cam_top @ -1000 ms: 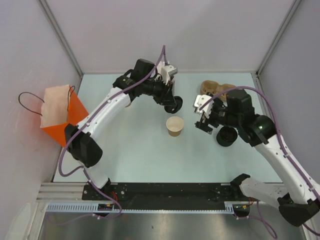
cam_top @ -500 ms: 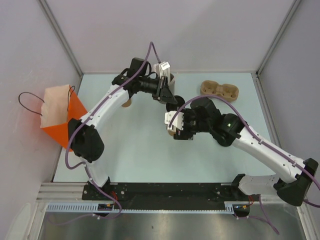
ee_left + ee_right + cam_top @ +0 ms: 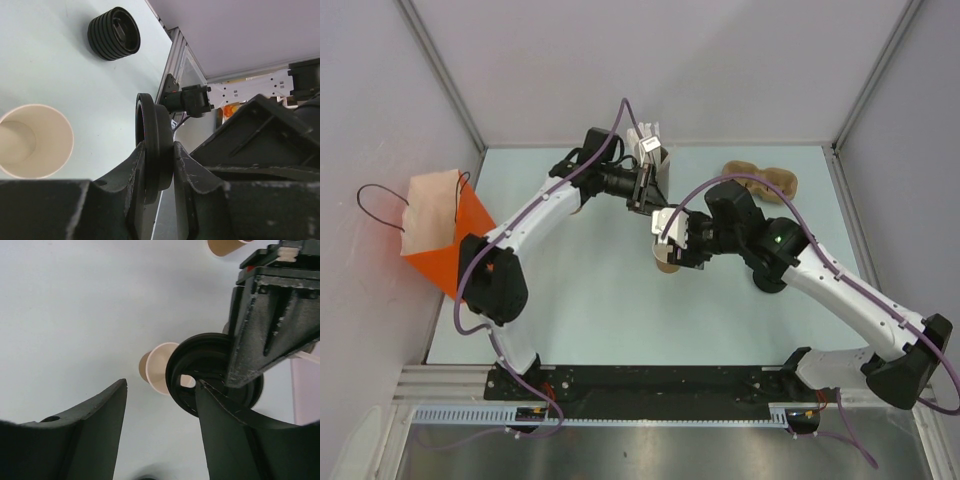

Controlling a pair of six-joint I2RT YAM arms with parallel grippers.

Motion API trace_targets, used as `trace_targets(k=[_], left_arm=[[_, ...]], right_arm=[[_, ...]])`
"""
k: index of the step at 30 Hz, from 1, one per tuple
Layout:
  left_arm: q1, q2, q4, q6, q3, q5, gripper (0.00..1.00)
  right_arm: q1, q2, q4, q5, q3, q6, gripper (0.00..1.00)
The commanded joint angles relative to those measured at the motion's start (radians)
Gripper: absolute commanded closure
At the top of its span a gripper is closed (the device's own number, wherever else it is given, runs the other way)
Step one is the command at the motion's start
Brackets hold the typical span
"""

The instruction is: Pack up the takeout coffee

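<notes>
The takeout coffee cup (image 3: pixel 156 371) is a small tan paper cup with a pale rim, standing upright and open on the table. It also shows in the left wrist view (image 3: pixel 32 142), and in the top view (image 3: pixel 665 265) it is mostly hidden under my right gripper. My left gripper (image 3: pixel 159 150) is shut on a black lid (image 3: pixel 154 135) held on edge, just beyond and above the cup (image 3: pixel 653 197). In the right wrist view the lid (image 3: pixel 210 371) overlaps the cup's rim. My right gripper (image 3: pixel 161 385) is open and empty, above the cup (image 3: pixel 675 245).
A stack of black lids (image 3: pixel 114 33) lies right of the cup, partly under the right arm (image 3: pixel 767 283). A brown cardboard cup carrier (image 3: pixel 762 178) sits at the back right. An orange bag (image 3: pixel 440 235) stands at the left edge. Another brown cup (image 3: pixel 224 246) is further back.
My right arm has swung left from beside the lid stack to over the cup, its jaws open. My left gripper, still holding the lid, has turned.
</notes>
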Motion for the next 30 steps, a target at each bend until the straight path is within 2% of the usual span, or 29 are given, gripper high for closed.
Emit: trace_targets(k=[1,16,23,30], left_arm=[[0.006,-0.078,0.054,-0.043,0.001,0.041,0.77],[0.006,-0.061,0.068,-0.065,0.021,0.064,0.78],[0.006,-0.064,0.079,-0.075,0.023,0.078,0.78],[0.008,-0.065,0.088,-0.086,0.023,0.092,0.78]], right_arm=[[0.004,0.01,0.01,-0.048,0.041,0.016,0.39],[0.006,0.041,0.065,0.043,0.032,0.025,0.45],[0.007,0.047,0.104,0.098,0.021,0.034,0.58],[0.015,0.054,0.127,0.124,0.004,0.028,0.6]])
